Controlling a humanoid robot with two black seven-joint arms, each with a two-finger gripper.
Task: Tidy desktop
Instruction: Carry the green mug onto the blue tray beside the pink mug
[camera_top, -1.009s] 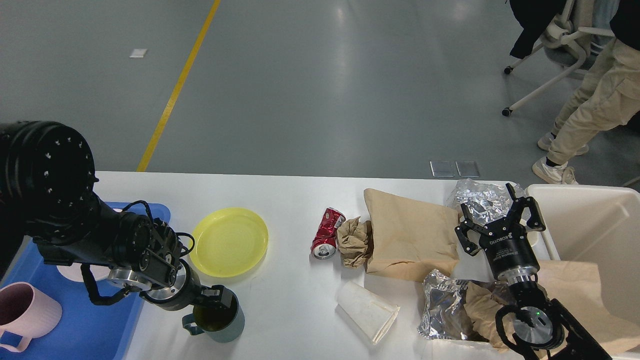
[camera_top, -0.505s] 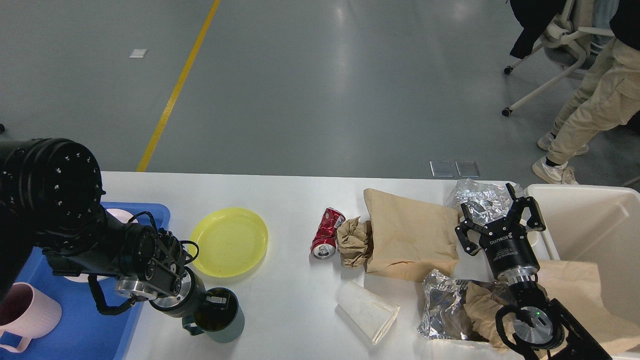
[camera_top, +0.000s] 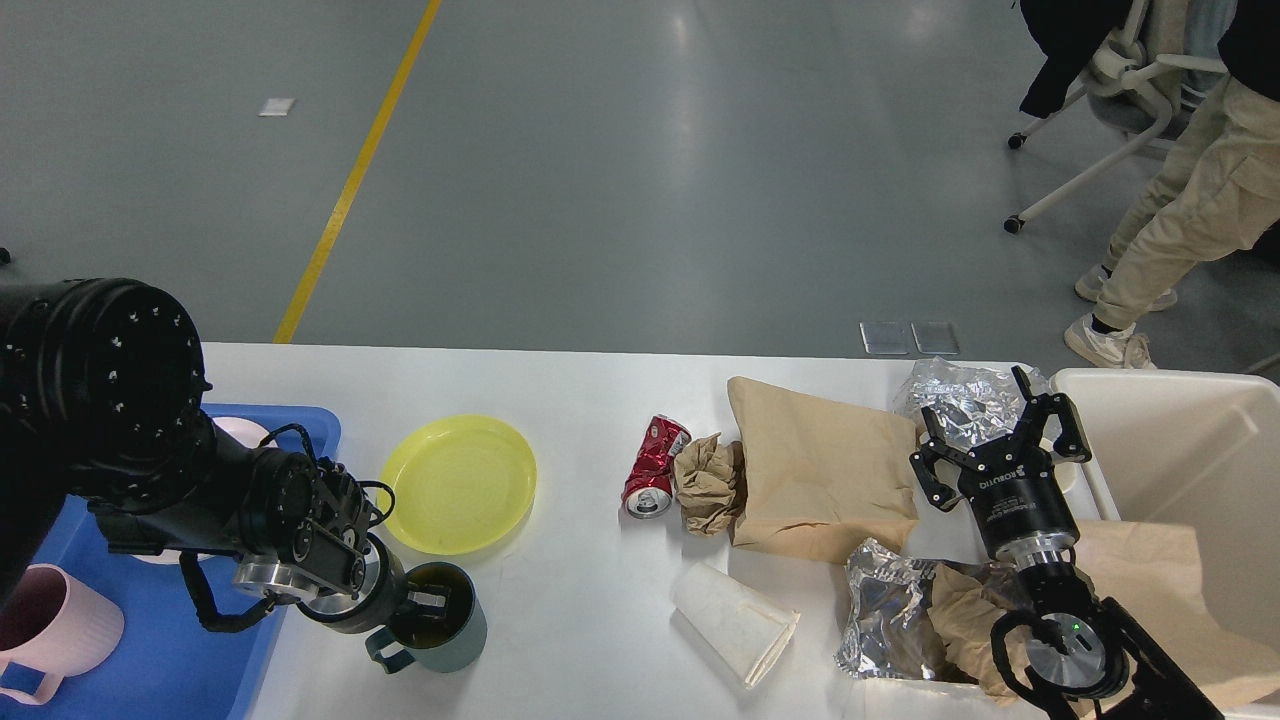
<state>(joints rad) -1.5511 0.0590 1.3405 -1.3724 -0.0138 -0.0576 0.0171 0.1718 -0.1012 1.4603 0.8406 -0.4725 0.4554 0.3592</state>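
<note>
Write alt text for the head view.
The left end effector reaches into a dark teal mug on the white desktop, beside a yellow plate. The right end effector hangs open over foil and paper bags.

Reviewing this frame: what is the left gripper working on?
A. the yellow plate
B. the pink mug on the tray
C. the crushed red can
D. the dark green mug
D: the left gripper sits at the rim of the dark green mug on the desktop, one finger reaching inside it; the yellow plate lies apart.
</note>
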